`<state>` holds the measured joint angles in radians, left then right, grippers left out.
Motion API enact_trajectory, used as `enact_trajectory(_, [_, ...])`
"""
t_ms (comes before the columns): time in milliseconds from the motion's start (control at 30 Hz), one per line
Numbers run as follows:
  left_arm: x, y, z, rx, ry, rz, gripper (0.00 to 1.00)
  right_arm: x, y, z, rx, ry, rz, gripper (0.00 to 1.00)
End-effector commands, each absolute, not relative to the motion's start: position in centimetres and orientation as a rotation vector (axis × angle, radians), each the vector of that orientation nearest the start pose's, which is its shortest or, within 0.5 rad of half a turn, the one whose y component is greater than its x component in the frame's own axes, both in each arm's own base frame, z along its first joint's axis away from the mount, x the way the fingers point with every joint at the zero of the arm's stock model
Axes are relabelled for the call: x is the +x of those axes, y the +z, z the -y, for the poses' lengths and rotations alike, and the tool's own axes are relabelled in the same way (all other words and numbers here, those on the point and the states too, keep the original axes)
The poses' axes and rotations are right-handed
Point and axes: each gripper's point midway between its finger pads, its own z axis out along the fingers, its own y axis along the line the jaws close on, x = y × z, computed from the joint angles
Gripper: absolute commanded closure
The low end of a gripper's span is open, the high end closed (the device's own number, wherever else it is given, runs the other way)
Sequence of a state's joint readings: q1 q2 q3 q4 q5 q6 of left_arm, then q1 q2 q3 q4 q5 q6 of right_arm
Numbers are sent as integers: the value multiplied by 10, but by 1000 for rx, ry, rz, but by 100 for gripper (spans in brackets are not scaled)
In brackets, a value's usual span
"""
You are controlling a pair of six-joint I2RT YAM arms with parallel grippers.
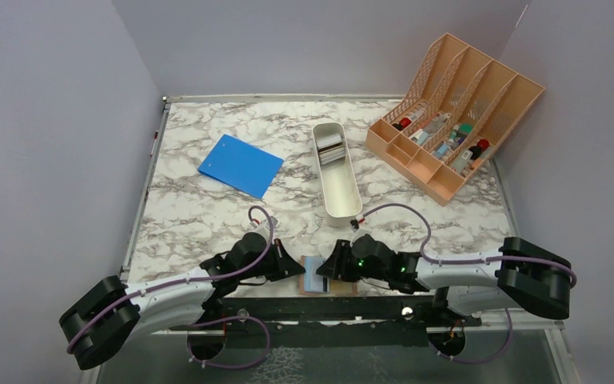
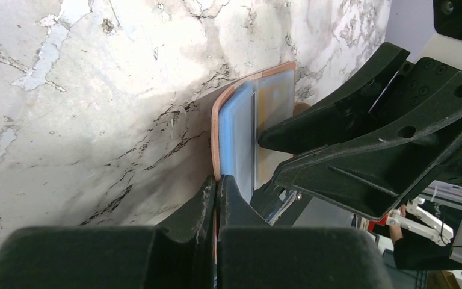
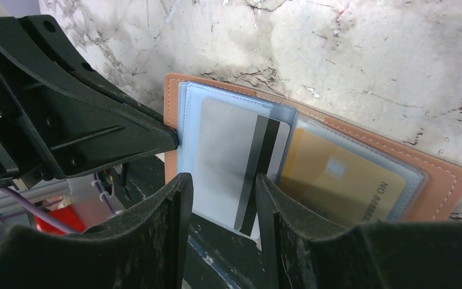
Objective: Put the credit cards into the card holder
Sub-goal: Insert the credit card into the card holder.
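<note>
Lettering "NO" and a row of 8s is showing on the gold card [image 3: 343, 174] in the open card holder [image 3: 439, 180], lying bottom centre overhead. The left gripper [image 2: 216, 183] is pinching its edge; the right gripper [image 3: 221, 179] is hovering, spread, over the silver-grey card [image 3: 228, 144].

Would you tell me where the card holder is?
Top view: the card holder lies at the table's near edge, between the left pincer and right pincer.

In the top view the card holder [image 1: 313, 278] is largely covered by the left gripper [image 1: 291, 269] and right gripper [image 1: 329, 269]. The near end of the silver-grey card [image 3: 228, 144] shows between the right gripper's fingers [image 3: 150, 241]. The contents of the peach organiser [image 1: 512, 110] are too small to be identified.
</note>
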<state>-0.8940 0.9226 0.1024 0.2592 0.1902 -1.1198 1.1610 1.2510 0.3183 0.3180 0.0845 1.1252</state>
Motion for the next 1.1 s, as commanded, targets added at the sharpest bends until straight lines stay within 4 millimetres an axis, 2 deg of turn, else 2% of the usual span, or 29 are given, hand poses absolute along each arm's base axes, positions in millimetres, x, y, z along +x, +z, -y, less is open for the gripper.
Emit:
enact_trajectory(0, [117, 51, 252, -153, -1272, -2415, 100, 112, 42, -304, 18, 1027, -2474, 52])
enact_trajectory(200, [117, 50, 252, -155, -1269, -2419, 100, 113, 28, -296, 81, 920, -2527, 52])
enact_trajectory(400, [118, 50, 252, -158, -1270, -2417, 100, 113, 22, -295, 95, 880, -2546, 52])
enact_trajectory(500, [118, 50, 253, -156, -1273, -2413, 100, 112, 22, -302, 97, 913, -2543, 51])
enact_trajectory(633, [119, 51, 253, -159, -1276, -2412, 100, 112, 34, -317, 69, 1053, -2476, 52])
enact_trajectory(767, [118, 50, 253, -153, -1276, -2415, 100, 115, 43, -323, 29, 1081, -2441, 58])
enact_trajectory(967, [119, 53, 255, -142, -1279, -2411, 100, 114, 45, -318, 22, 1093, -2419, 72])
enact_trajectory(1067, [120, 54, 256, -138, -1281, -2407, 100, 113, 44, -316, 10, 1088, -2420, 73])
